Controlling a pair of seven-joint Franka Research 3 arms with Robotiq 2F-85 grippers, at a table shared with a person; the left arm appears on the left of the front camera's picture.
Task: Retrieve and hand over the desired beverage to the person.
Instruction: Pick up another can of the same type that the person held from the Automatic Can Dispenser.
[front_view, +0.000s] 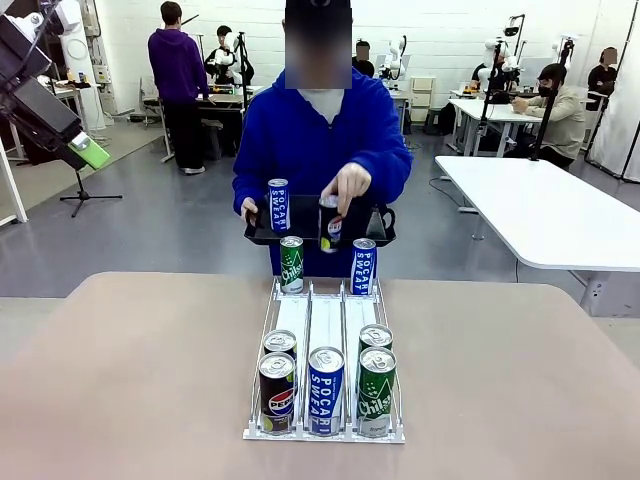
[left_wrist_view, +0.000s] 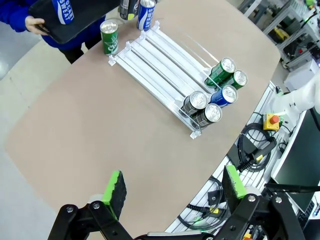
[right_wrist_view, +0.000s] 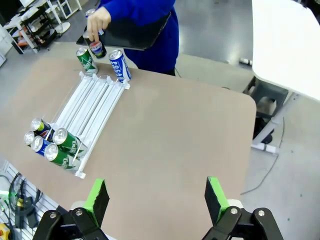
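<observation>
**A:** The person (front_view: 320, 135) in the blue hoodie is at the table's (front_view: 130, 380) far side. One hand (front_view: 348, 185) grips a Pepsi can (front_view: 330, 228) from above, so its lid is hidden.

**B:** The other hand is mostly behind the black tray (front_view: 262, 236), where a Pocari Sweat can (front_view: 278, 205) stands.

**A:** And how is that Pepsi can sitting?

**B:** It is upright with its long axis vertical, at the tray's front edge. Whether it rests on the tray is hard to tell.

**A:** Below it, a Chilsung can (front_view: 291, 265) and a second Pocari can (front_view: 363, 267) stand at the rack's (front_view: 325, 320) far end.

**B:** The near-end cans (front_view: 326, 392) stand tops up, and the rear ones' labels are blocked.

**A:** The left gripper (left_wrist_view: 174, 187) has its fingers spread wide and holds nothing. In the front view it is cut off at the corner.

**B:** The right gripper (right_wrist_view: 156, 197) is also spread and empty, high above the table.
</observation>
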